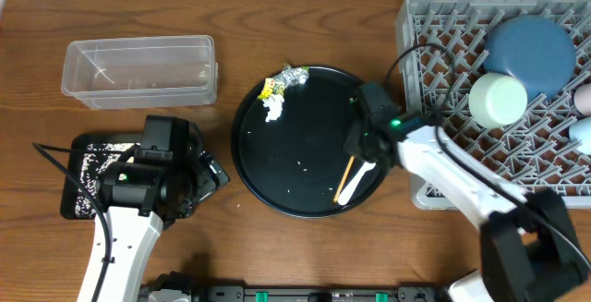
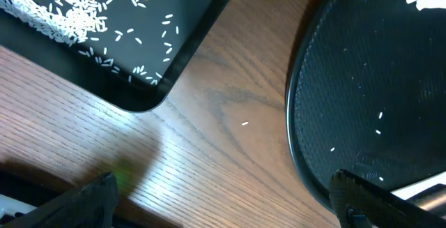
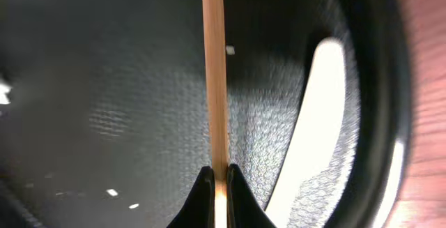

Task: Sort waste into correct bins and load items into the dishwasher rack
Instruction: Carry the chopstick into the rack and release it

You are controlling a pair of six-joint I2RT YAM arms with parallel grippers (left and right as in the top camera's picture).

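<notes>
My right gripper [image 1: 358, 147] [image 3: 220, 179] is shut on a thin wooden chopstick [image 3: 215, 81] over the large round black tray [image 1: 305, 154]. The chopstick is beside the white spoon [image 1: 358, 182] [image 3: 313, 130] on that tray. Crumpled silver foil [image 1: 295, 78], a yellow wrapper [image 1: 269, 89] and white paper [image 1: 275, 108] sit at the tray's far edge. The grey rack [image 1: 443, 34] holds the dark blue plate [image 1: 529, 53], green bowl [image 1: 497, 99], pink cup [image 1: 583, 99] and light blue cup [image 1: 582, 134]. My left gripper [image 1: 211, 175] [image 2: 226, 193] is open and empty over bare wood. No brown lump shows.
The clear plastic tub [image 1: 138, 69] stands at the back left. The shallow black rectangular tray [image 1: 69, 187] [image 2: 188, 54] holds white rice grains [image 2: 77, 5] by my left arm. Stray grains lie on the round tray [image 2: 362, 102] and on the wood.
</notes>
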